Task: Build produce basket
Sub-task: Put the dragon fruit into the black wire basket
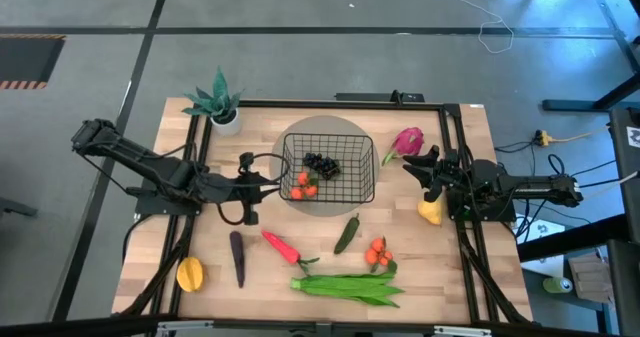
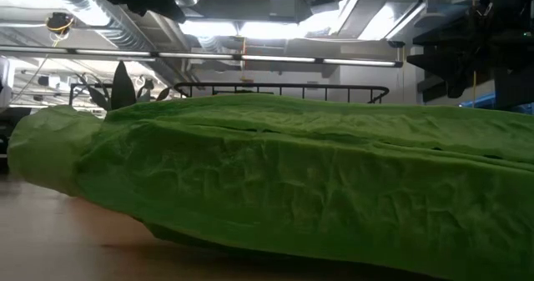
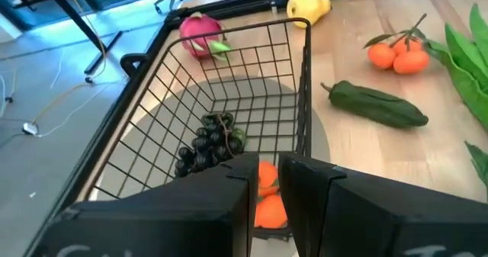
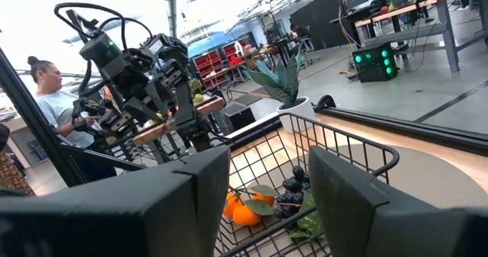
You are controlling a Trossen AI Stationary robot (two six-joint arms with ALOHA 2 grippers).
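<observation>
Wire basket sits mid-table on a round grey mat, a square black grid with open mesh sides and a rounded rim. Inside it, dark knobbly grapes lie toward the far side and glossy orange mandarins with green leaves rest against the left wall.

Left gripper is right at the basket's left wall, beside those mandarins; its blocky dark fingers stand close together with only a narrow gap, and nothing is held between them. Right gripper hangs just right of the basket, fingers part open and empty.

Around the basket: a pink scaly dragon fruit to its right, a smooth yellow pear below that near the right arm. In front of the basket lie a bumpy dark green cucumber, a shiny red pepper, a slim purple eggplant, a second cluster of orange mandarins, and a long flat leafy green bundle, whose crinkled surface fills the low view. A yellow star fruit lies at the front left. Behind the basket to the left stands a spiky teal plant in a small white pot.

No writing can be read anywhere. A person shows in the room beyond the table.
</observation>
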